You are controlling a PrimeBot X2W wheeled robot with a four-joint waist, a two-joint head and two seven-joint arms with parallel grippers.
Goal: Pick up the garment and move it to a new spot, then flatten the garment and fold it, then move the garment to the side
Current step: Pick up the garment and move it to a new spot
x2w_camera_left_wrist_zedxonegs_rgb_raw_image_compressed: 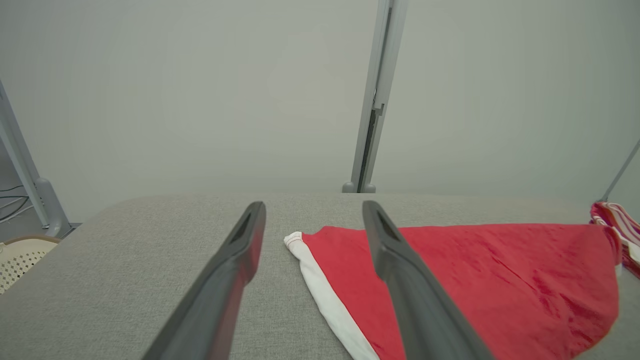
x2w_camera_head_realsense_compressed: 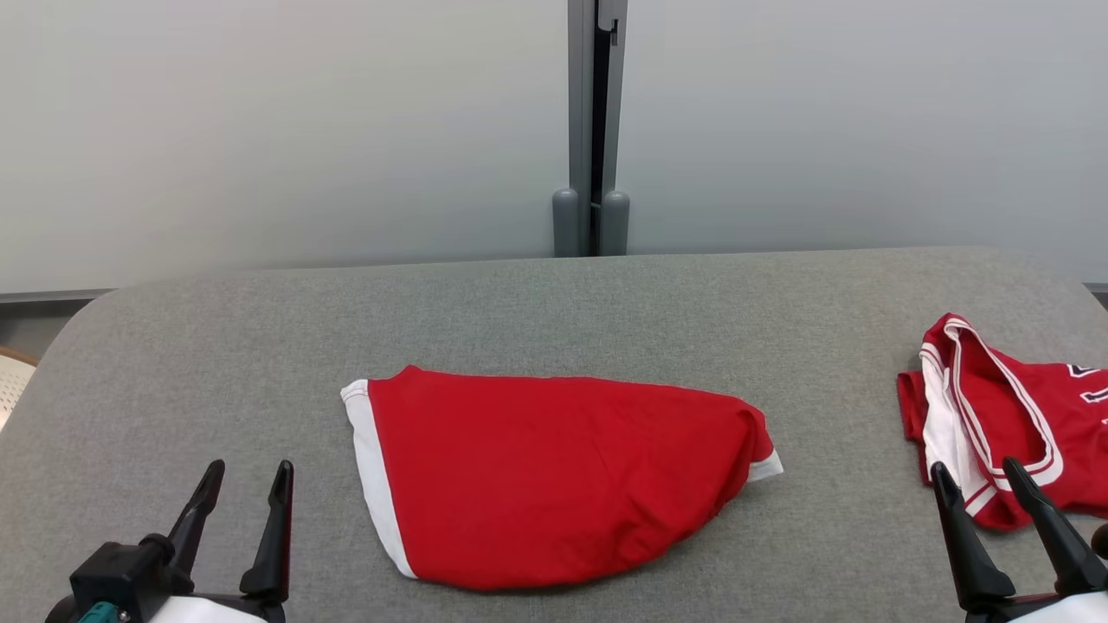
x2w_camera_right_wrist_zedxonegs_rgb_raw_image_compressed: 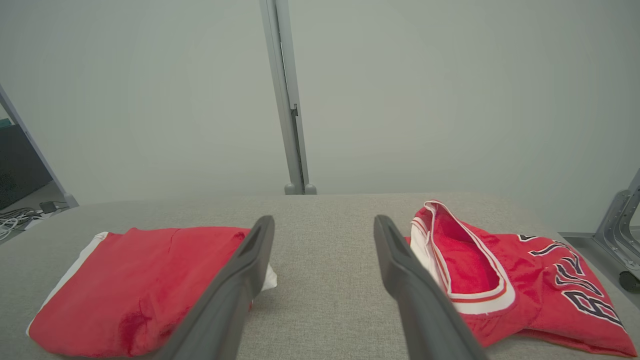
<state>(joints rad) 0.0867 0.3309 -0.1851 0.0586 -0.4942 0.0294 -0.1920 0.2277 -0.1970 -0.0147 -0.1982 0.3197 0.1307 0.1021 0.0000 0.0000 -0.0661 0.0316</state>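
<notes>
A red garment (x2w_camera_head_realsense_compressed: 554, 484) with white trim lies folded flat at the middle of the grey padded table (x2w_camera_head_realsense_compressed: 554, 311); it also shows in the left wrist view (x2w_camera_left_wrist_zedxonegs_rgb_raw_image_compressed: 500, 280) and the right wrist view (x2w_camera_right_wrist_zedxonegs_rgb_raw_image_compressed: 135, 280). A second red garment, a jersey (x2w_camera_head_realsense_compressed: 995, 415) with white edging and dark lettering, lies crumpled at the table's right side (x2w_camera_right_wrist_zedxonegs_rgb_raw_image_compressed: 525, 285). My left gripper (x2w_camera_head_realsense_compressed: 248, 469) stands open at the lower left, left of the folded garment, holding nothing (x2w_camera_left_wrist_zedxonegs_rgb_raw_image_compressed: 313, 206). My right gripper (x2w_camera_head_realsense_compressed: 975, 467) is open at the lower right, its fingers in front of the jersey's near edge (x2w_camera_right_wrist_zedxonegs_rgb_raw_image_compressed: 324, 220).
A pale wall with a grey vertical post (x2w_camera_head_realsense_compressed: 593, 130) stands behind the table. A cream perforated basket (x2w_camera_left_wrist_zedxonegs_rgb_raw_image_compressed: 20, 252) sits off the table's left edge. Bare table surface lies between the two garments and along the far side.
</notes>
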